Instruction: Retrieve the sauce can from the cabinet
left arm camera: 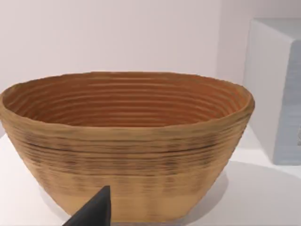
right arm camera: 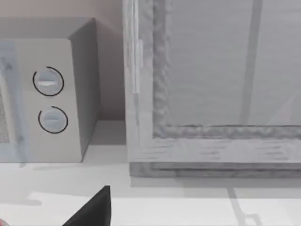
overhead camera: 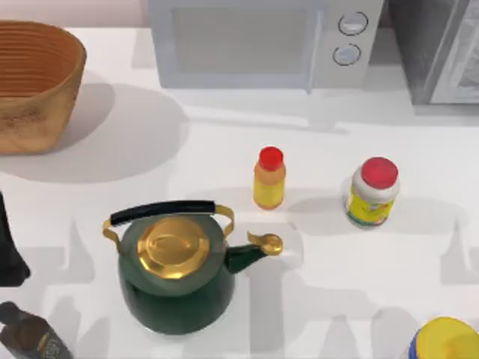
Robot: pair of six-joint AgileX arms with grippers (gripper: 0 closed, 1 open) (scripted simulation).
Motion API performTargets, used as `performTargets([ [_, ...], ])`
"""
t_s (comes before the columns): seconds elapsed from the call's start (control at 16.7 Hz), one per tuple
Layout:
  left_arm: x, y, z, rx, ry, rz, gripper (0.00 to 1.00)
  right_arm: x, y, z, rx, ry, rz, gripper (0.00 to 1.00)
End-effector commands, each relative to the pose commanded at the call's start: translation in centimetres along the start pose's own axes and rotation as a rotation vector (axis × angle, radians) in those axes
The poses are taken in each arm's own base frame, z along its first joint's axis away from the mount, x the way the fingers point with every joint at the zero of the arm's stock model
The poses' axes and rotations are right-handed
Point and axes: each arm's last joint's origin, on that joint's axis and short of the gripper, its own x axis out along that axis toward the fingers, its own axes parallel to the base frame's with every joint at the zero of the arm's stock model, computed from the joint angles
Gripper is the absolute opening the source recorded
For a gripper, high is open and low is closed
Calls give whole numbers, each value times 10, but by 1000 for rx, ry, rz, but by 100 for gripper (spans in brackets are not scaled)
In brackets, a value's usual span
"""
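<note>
Left gripper (left arm camera: pixel 94 212) first: in the left wrist view a dark wedge of it pokes up just in front of a woven basket (left arm camera: pixel 127 141), and I cannot tell whether it is spread wide or pinched narrow. The basket is a deep ribbed oval standing upright on the white table (left arm camera: pixel 263 197). The pale side of the microwave (left arm camera: pixel 277 89) stands beside the basket.

In the right wrist view the right gripper (right arm camera: pixel 94 212) shows the same kind of dark wedge low over the table, and again I cannot tell how wide it stands. Ahead of it is the cabinet (right arm camera: pixel 141 94), its paler framed door panel (right arm camera: pixel 221 66) facing the camera. The microwave stands just beside the cabinet, its two round knobs (right arm camera: pixel 48 81) one above the other. Where the sauce can is, I cannot tell.

From above, the cabinet sits at the table's far right corner with the microwave next to it along the back edge, and the basket is at the far left. Mid-table a slim yellow bottle (overhead camera: pixel 269 179) and a yellow-labelled jar (overhead camera: pixel 372 192) stand upright, near each other but apart. A green kettle (overhead camera: pixel 176 273) with a gold lid is nearer the front, its spout pointing right. A dark bottle (overhead camera: pixel 30 336) lies at the front left corner, and a yellow-topped container (overhead camera: pixel 447 340) at the front right.
</note>
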Motion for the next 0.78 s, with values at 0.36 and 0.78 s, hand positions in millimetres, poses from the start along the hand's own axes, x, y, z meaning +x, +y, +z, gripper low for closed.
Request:
performTargets([
  [0.36,0,0,0,0,0,0,100,1,1,26,-1,21,1,100],
  [0.78,0,0,0,0,0,0,100,24,9,160,-5,25,-5,100],
])
